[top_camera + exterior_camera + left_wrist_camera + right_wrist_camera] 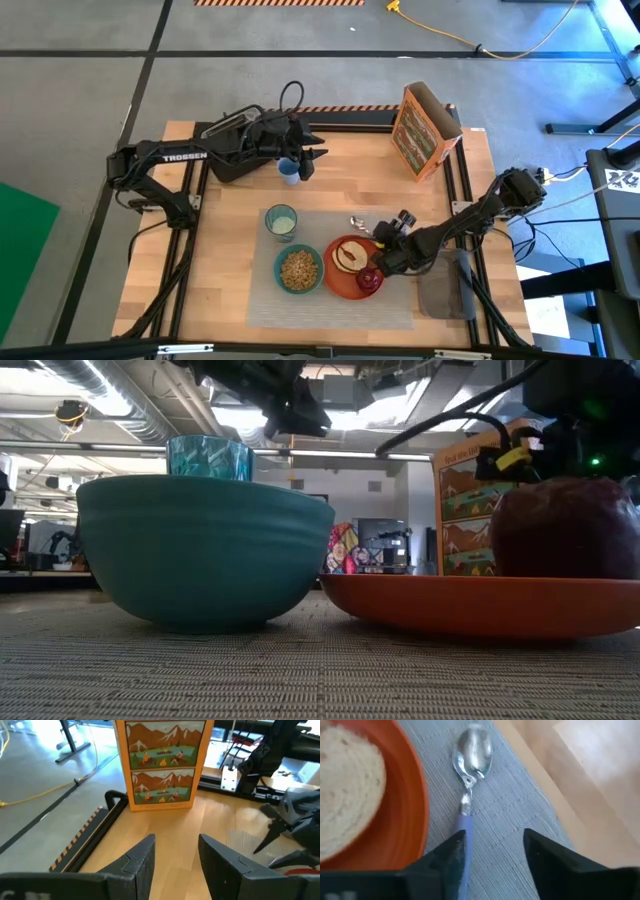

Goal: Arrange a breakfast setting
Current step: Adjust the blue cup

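A grey placemat (330, 305) lies at the table's near middle. On it stand a teal bowl (299, 269) of cereal, a clear greenish glass (281, 221) and an orange-red plate (340, 283) with a toast slice (349, 254) and a dark-red apple (369, 279). A metal spoon (472, 755) with a blue handle lies flat on the mat beside the plate's far right rim. My right gripper (492, 842) is open, low over the spoon's handle end. My left gripper (175, 847) is open and empty above the table's far left part (316, 152). My right gripper's fingers point down at a slant over the spoon, which lies on the mat. The blue handle (462, 827) runs along the inner edge of one finger (452, 855) and under it. I cannot tell whether the finger touches the handle.
A cereal box (425, 130) stands at the far right. A small blue cup (289, 170) stands below my left gripper. A grey flat thing (445, 290) lies at the table's right edge. Bare wood shows to the left of the mat.
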`<state>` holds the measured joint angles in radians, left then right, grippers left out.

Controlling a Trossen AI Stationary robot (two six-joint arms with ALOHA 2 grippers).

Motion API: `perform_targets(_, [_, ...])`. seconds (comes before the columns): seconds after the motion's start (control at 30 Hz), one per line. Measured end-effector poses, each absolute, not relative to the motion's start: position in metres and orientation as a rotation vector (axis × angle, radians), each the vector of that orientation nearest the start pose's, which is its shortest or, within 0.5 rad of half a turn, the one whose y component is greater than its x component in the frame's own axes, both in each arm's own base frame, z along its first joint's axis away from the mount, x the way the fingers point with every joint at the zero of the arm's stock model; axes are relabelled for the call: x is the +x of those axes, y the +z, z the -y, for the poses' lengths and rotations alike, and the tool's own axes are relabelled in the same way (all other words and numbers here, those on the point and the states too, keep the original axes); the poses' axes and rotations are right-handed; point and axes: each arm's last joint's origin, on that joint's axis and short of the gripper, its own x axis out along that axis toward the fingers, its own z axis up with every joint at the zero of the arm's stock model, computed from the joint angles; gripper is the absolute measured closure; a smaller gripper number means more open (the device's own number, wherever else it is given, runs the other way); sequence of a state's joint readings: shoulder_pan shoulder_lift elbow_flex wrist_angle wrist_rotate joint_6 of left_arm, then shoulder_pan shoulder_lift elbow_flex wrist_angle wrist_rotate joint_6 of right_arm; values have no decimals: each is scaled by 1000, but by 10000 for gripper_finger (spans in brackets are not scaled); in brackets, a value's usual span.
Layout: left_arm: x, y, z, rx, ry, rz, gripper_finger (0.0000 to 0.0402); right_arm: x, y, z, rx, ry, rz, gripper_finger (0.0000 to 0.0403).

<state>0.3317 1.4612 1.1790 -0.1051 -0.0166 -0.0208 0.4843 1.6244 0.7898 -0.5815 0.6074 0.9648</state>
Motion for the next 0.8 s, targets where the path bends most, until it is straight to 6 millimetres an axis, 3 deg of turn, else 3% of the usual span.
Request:
perform_targets(0.17, [310,314,-108,-88,375,-452,257,232,147,-101,64,-679,-936,182])
perform_targets(0.33, [299,294,-115,-112,440,-664,257,221,169,-90,15,-741,-851,179])
perform_targets(0.43, [286,282,-129,-150,491,-794,257,211,176,-76,47,-764,-843,186])
perform_targets(0.57, [271,283,-156,-191,568,-795,257,194,176,-56,94,-776,-822,193])
perform_targets(0.7, [264,274,-178,-311,471,-795,257,182,173,-43,182,-733,-774,194])
perform_targets(0.8, [269,256,-184,-340,397,-846,257,177,172,-39,209,-698,-729,194])
